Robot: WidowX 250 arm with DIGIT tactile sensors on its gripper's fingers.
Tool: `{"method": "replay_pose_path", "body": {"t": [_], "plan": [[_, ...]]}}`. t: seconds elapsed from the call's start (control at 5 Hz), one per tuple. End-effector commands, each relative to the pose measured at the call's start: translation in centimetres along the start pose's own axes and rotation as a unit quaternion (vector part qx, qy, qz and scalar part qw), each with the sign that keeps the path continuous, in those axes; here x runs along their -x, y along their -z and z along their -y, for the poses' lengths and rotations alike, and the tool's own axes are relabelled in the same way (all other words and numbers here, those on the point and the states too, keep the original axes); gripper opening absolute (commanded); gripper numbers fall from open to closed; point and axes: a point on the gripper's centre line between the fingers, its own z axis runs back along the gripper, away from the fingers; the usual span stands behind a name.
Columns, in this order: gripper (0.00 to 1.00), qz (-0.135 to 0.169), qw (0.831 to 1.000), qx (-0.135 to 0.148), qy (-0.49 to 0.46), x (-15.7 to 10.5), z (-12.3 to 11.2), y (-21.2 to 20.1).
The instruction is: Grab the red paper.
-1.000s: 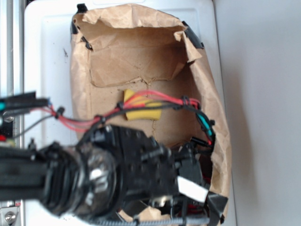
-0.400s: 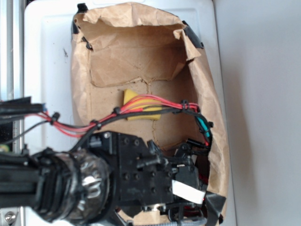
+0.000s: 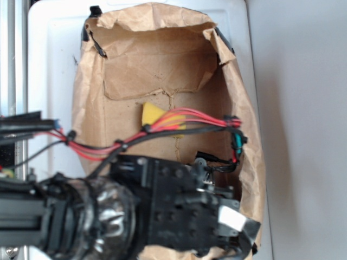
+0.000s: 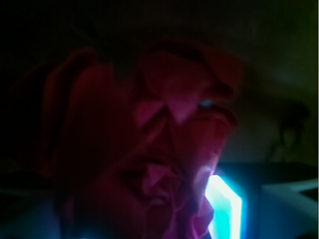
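Note:
The red paper [image 4: 164, 129] is a crumpled wad with rose-like folds, and it fills most of the dark wrist view. My gripper [image 4: 134, 216] is open around its lower part. The right fingertip [image 4: 225, 209] glows cyan right at the wad's edge, and the left one is a dim shape at the lower left. In the exterior view the black arm and gripper body [image 3: 217, 216] reach down into the near right corner of the brown paper bag [image 3: 162, 65], hiding the red paper and the fingertips there.
A yellow sponge [image 3: 153, 114] lies on the bag's floor, farther in than the gripper. The arm's red and black wires [image 3: 184, 120] run across it. The bag's crumpled walls [image 3: 246, 135] stand close on the right. The bag rests on a white surface [image 3: 54, 65].
The arm has shifted right and lower, deeper into the bag's near right corner. The wires moved with it, still crossing the sponge. The bag's left wall has bulged outward.

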Motion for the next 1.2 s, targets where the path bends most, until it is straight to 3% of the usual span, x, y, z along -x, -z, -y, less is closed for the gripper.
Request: {"method": "replay_pose_path", "body": {"t": [0.0,0.2,0.6,1.0], "plan": [[0.0,0.027,0.999,-0.002,-0.02,-0.3,-2.2,-6.3],[0.0,0.025,0.999,-0.001,-0.023,-0.1,-2.7,-7.8],[0.0,0.044,0.993,-0.059,-0.095,0.1,-5.2,-11.3],[0.0,0.058,0.984,-0.095,-0.138,0.4,-9.2,-13.3]]}}
